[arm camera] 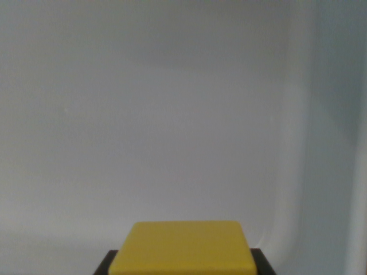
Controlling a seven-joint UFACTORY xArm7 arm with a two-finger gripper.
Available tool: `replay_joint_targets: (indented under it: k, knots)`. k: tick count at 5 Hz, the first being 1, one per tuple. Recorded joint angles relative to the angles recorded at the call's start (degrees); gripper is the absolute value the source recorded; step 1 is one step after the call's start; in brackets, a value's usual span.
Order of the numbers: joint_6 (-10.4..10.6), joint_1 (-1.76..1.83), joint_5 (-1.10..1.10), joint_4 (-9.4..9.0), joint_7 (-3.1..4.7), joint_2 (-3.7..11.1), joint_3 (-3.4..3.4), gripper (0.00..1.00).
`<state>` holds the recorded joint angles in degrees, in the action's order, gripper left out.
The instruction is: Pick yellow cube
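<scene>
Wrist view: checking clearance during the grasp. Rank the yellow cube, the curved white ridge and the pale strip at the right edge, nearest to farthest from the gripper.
1. Yellow cube: bottom centre, between the dark fingers of the gripper.
2. Curved white ridge: toward the wrist view's right.
3. Pale strip: far right edge.

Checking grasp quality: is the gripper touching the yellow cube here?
Yes. The wrist view shows dark parts flanking the yellow cube at the bottom edge, and no gap shows.
</scene>
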<state>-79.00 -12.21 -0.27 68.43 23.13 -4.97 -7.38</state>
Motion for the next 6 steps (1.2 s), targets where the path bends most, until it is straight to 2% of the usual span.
replay_joint_targets:
  k: [1,2,3,6]
  knots:
    - [-1.83,0.03,-0.14,1.05,-0.11,-0.80,-0.01,1.00]
    - [-1.83,0.03,-0.14,1.05,-0.11,-0.80,-0.01,1.00]
    - [-3.42,0.06,-0.26,1.95,-0.21,-1.48,-0.03,1.00]
    - [-4.67,0.08,-0.36,2.66,-0.29,-2.03,-0.04,1.00]
